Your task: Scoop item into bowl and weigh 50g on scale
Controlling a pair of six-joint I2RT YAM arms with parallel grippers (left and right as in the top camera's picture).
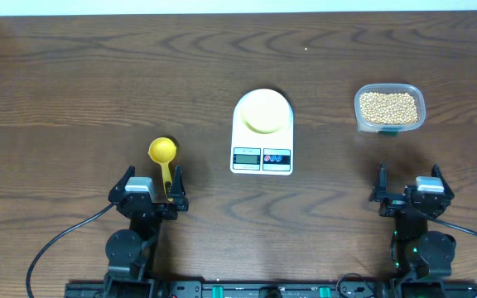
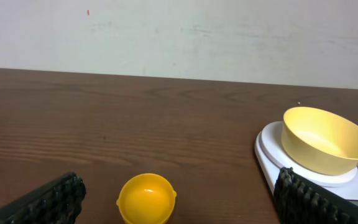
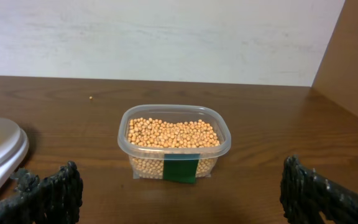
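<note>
The pale-yellow bowl (image 1: 263, 111) (image 2: 328, 140) stands empty on the white scale (image 1: 262, 159) (image 2: 267, 149) at the table's middle. Tan beans (image 1: 389, 105) (image 3: 173, 132) fill a clear tub (image 3: 174, 163) at the back right. A yellow scoop (image 1: 163, 151) (image 2: 146, 198) lies left of the scale, its handle running toward the front beneath my left gripper (image 1: 153, 177) (image 2: 178, 204), which stands open and does not pinch it. My right gripper (image 1: 409, 177) (image 3: 182, 200) is open and empty, just in front of the tub.
The scale's edge (image 3: 2, 149) shows at the left of the right wrist view. A wooden side panel (image 3: 353, 56) rises at the far right. A pale wall runs behind the table. Both arm bases and their cables sit along the front edge.
</note>
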